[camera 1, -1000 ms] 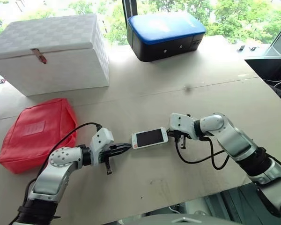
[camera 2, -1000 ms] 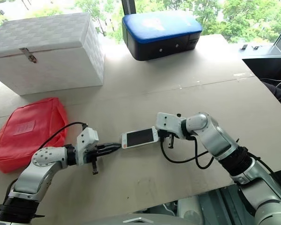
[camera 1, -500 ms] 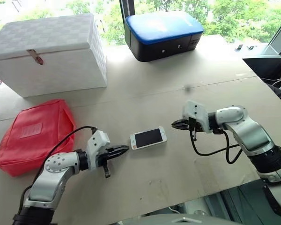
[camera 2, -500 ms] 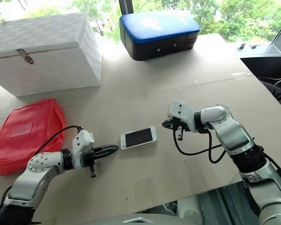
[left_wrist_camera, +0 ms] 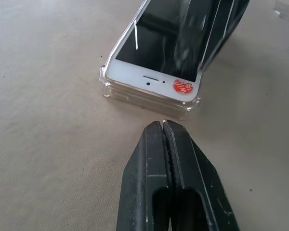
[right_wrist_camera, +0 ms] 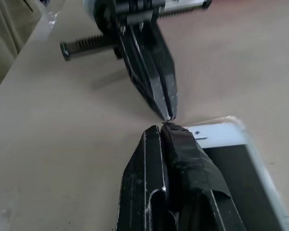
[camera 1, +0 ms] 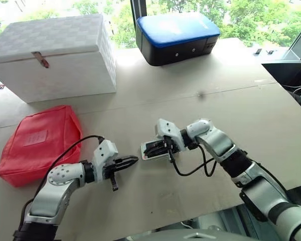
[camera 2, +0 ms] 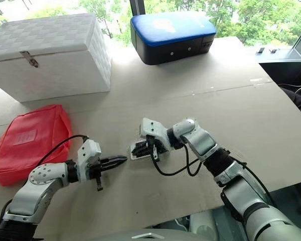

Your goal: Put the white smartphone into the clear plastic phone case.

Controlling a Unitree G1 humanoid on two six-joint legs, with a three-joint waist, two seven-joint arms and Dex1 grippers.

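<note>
Beige tabletop [camera 1: 155, 201] carries all items, with windows and green trees behind its far edge. At the far left stands a white woven box [camera 1: 52, 55] with a front latch; a blue-lidded black case [camera 1: 178, 37] stands beside it on the right. A red zipped pouch [camera 1: 37, 143] lies at the near left.

The white smartphone [left_wrist_camera: 156, 72] lies screen-up near the table centre, seated in the clear plastic phone case [left_wrist_camera: 144, 98], whose rim shows around its end and corners.

The left gripper [left_wrist_camera: 164, 126] has its 2 black fingers pressed together, holding nothing, its tip on the tabletop just beside the phone's end.

The right gripper [right_wrist_camera: 163, 127] is likewise fully closed and empty, positioned over the phone screen, its tip near the left gripper's tip.
</note>
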